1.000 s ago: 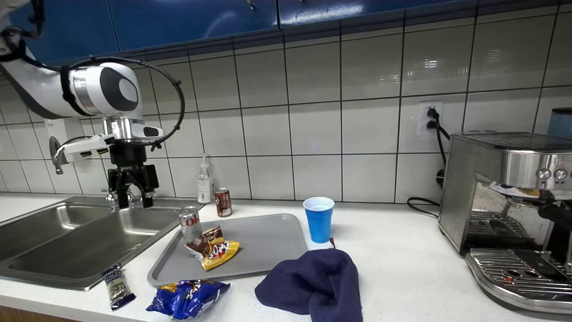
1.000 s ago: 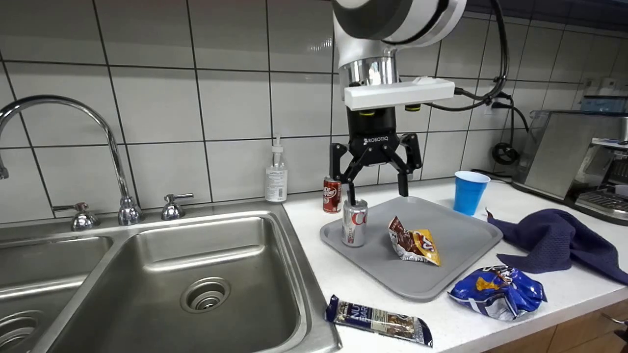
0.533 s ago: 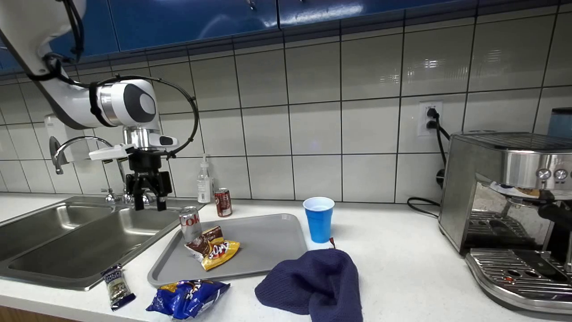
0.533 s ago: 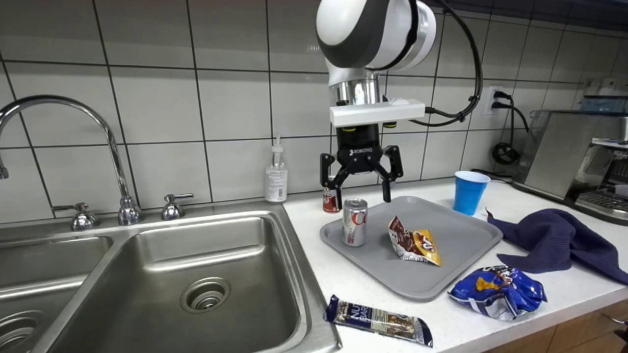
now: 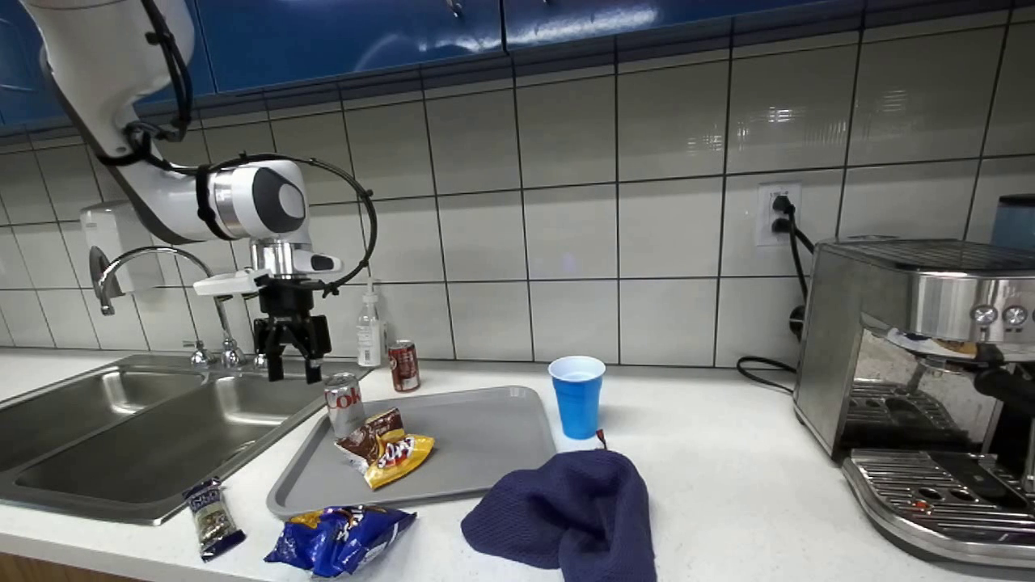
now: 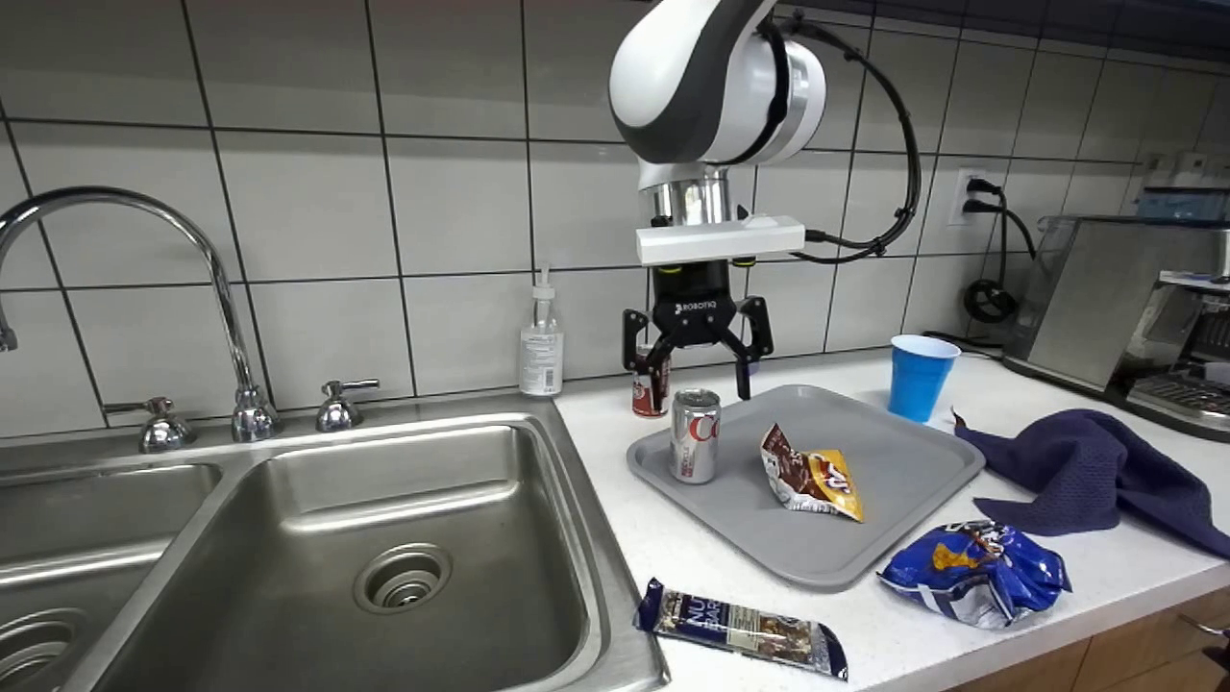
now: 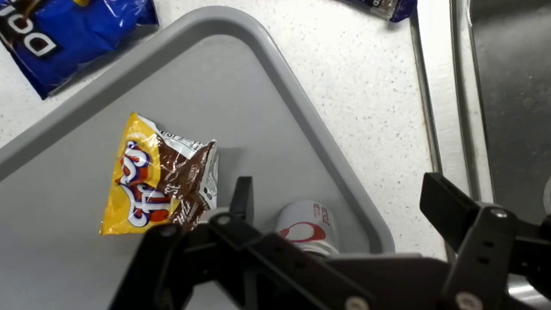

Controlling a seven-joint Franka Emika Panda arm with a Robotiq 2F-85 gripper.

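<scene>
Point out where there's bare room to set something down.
The countertop between the blue cup and espresso machine; the tray between that cup and the Fritos bag. Crowded: around the Diet Coke can, with that bag and the open pincer close by.

cabinets point(image 5: 388, 40): glare | tiles point(image 5: 569, 234): faint glints | wrist view: soft shadows

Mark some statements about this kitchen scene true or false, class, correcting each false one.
1. The silver Coke can stands upright on the gray tray. True.
2. Only that can is on the tray. False: the snack packet lies there too.
3. The end effector stands open, holding nothing. True.
4. A cup lies tipped on its side. False: the blue cup stands upright.
5. The nut bar lies outside the sink. True.
</scene>
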